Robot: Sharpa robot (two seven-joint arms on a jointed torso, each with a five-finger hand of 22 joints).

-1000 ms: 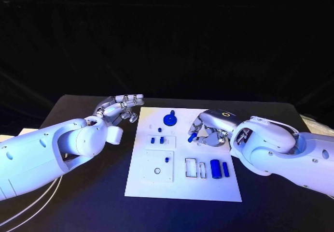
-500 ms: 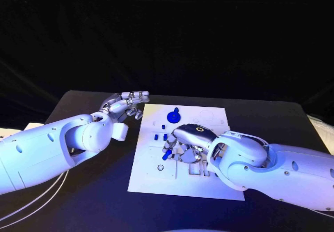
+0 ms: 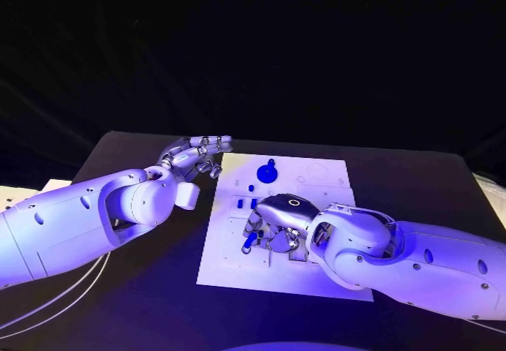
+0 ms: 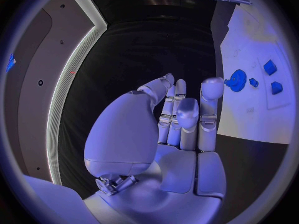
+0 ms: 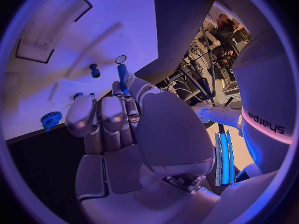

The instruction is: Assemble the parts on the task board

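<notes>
The white task board (image 3: 322, 172) lies mid-table. My right hand (image 3: 279, 225) hovers over its near left part and pinches a blue peg (image 3: 248, 241) that points down at the board. In the right wrist view the blue peg (image 5: 122, 77) ends close to a round hole (image 5: 121, 59), and a small blue pin (image 5: 94, 70) stands beside it. A blue round part (image 3: 267, 173) sits at the board's far end, with small blue pieces (image 3: 247, 203) nearer. My left hand (image 3: 196, 156) floats open beside the board's far left corner, fingers straight and holding nothing.
The board (image 5: 124, 15) has a rectangular recess (image 5: 50, 35) to the right of the hole. The black table (image 3: 137, 322) surrounds the plate. White cables (image 3: 63, 300) trail under my left arm, and a pale object (image 3: 16, 196) sits at the table's left edge.
My right hand carried the blue peg from the board's right side across to its left and held it over the plate. The left hand stayed put; the camera shifted slightly.
</notes>
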